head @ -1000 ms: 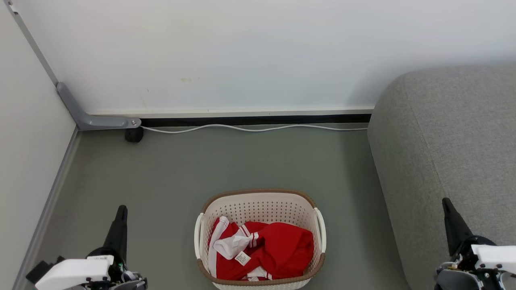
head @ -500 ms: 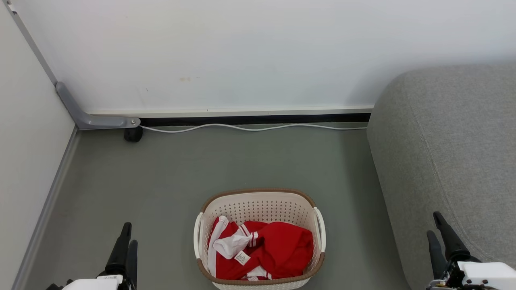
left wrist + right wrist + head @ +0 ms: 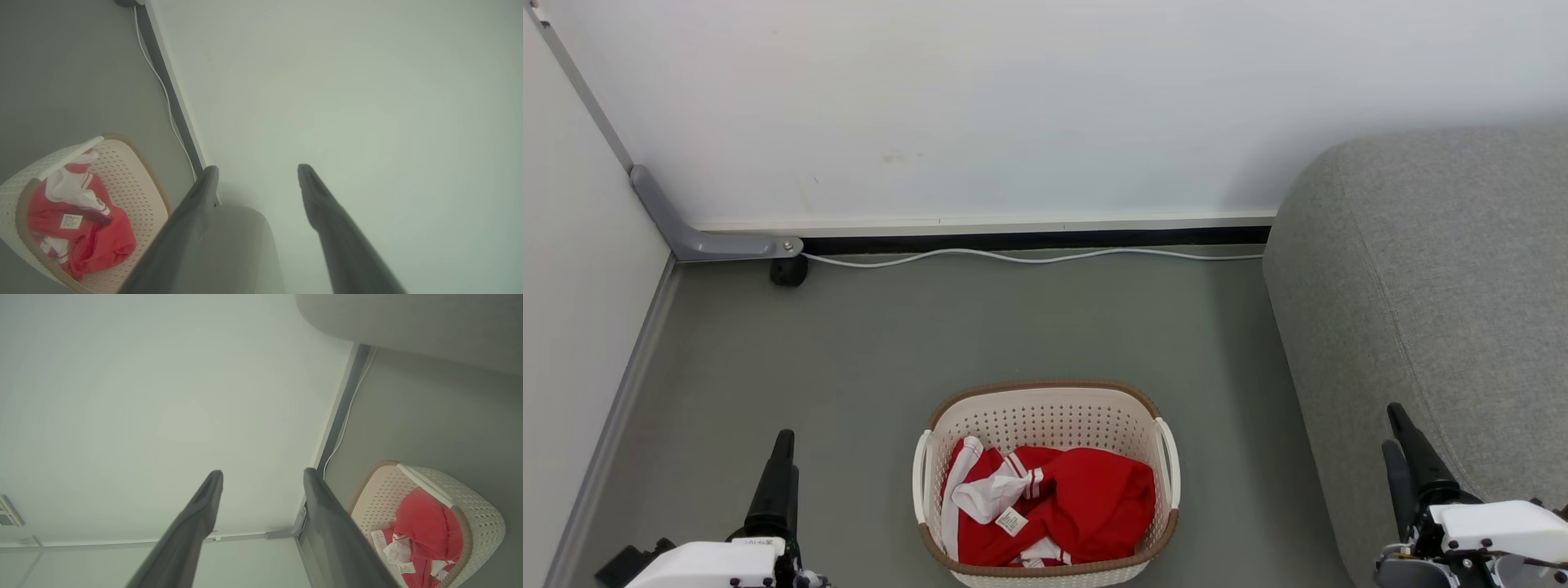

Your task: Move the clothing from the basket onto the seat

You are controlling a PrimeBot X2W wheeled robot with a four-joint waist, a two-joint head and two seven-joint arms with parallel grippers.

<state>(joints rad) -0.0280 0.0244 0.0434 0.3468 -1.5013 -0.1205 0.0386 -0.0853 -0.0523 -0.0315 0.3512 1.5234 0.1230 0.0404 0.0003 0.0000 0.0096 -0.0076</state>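
Bright red soft fabric clothing (image 3: 1094, 506) in the cream perforated plastic basket (image 3: 1045, 416) looks light, limp; pinch a raised central fold. Left gripper (image 3: 258, 169) and right gripper (image 3: 263, 473) gape, empty.

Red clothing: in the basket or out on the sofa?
In the basket: the clothing lies crumpled inside, below the rim. None lies on the visible part of the sofa.

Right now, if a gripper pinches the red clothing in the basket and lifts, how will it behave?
Probably floppy: the clothing lies crumpled in folds in the basket, so it should drape from one pinch. Likely light: thin fabric. Pieces look tangled, so one may drag another.
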